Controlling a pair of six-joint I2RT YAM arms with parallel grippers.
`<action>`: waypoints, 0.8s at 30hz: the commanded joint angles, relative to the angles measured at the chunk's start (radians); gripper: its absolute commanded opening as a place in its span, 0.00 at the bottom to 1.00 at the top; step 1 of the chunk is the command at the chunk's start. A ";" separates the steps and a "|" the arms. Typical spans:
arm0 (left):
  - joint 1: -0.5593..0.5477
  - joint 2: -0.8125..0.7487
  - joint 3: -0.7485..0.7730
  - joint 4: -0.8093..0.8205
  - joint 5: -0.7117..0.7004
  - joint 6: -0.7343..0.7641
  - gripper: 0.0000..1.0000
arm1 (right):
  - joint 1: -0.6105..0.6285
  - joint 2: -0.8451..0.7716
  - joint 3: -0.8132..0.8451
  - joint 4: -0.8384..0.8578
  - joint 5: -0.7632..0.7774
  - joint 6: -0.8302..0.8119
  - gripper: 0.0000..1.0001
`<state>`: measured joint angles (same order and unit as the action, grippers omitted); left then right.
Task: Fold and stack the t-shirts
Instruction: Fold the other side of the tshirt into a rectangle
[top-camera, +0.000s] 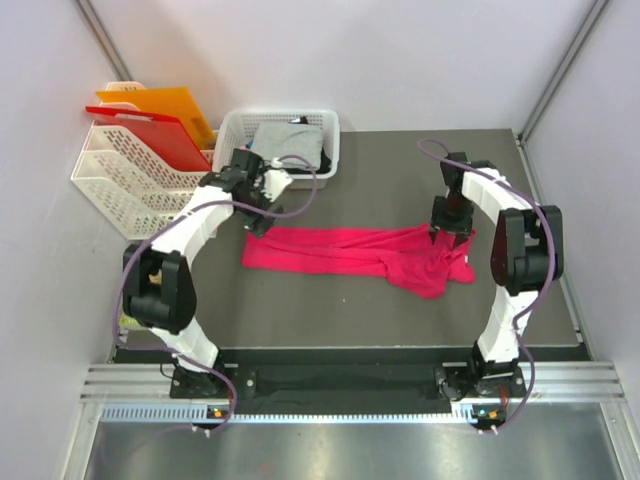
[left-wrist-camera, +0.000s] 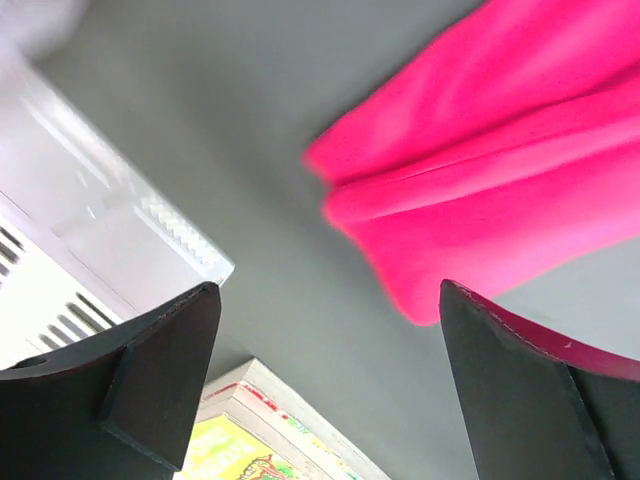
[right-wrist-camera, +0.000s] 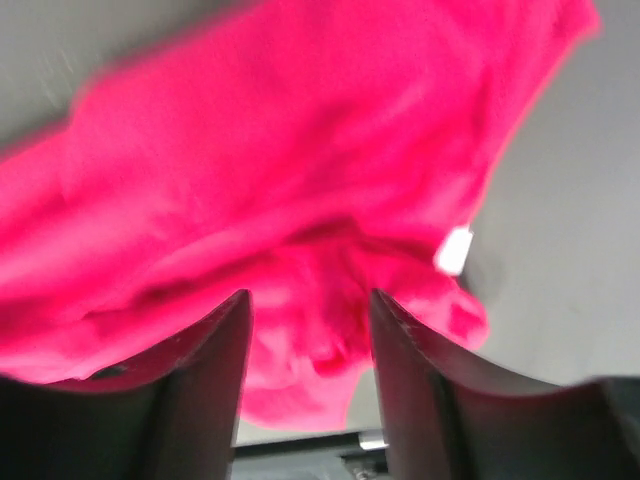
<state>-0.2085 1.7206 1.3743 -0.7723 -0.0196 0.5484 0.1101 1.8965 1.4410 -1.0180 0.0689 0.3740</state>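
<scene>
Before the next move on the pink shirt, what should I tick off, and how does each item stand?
1. Left gripper open: ok, its fingers are wide apart with nothing between them.
2. Left gripper lined up with the left corner of the pink t-shirt: ok, the corner lies just ahead of it.
3. Right gripper open: ok, it is over the shirt's right end.
4. Shirt lying flat: not ok, its right end is bunched.
5. Grey t-shirt and black t-shirt out of the way: ok, both are in the white basket.
6. Either gripper touching the cloth: cannot tell.
</scene>
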 joint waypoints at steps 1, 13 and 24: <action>-0.164 -0.093 -0.018 -0.038 0.034 -0.011 0.95 | -0.010 0.073 0.126 0.010 -0.001 0.002 0.56; -0.232 -0.013 -0.083 0.030 0.029 -0.044 0.95 | -0.001 -0.291 -0.035 -0.044 0.051 -0.026 0.70; -0.232 0.051 -0.098 0.048 -0.003 -0.051 0.93 | -0.001 -0.321 -0.314 0.082 -0.064 0.016 0.66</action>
<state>-0.4400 1.7729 1.2972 -0.7605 0.0063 0.5037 0.1085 1.5269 1.1477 -1.0107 0.0414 0.3710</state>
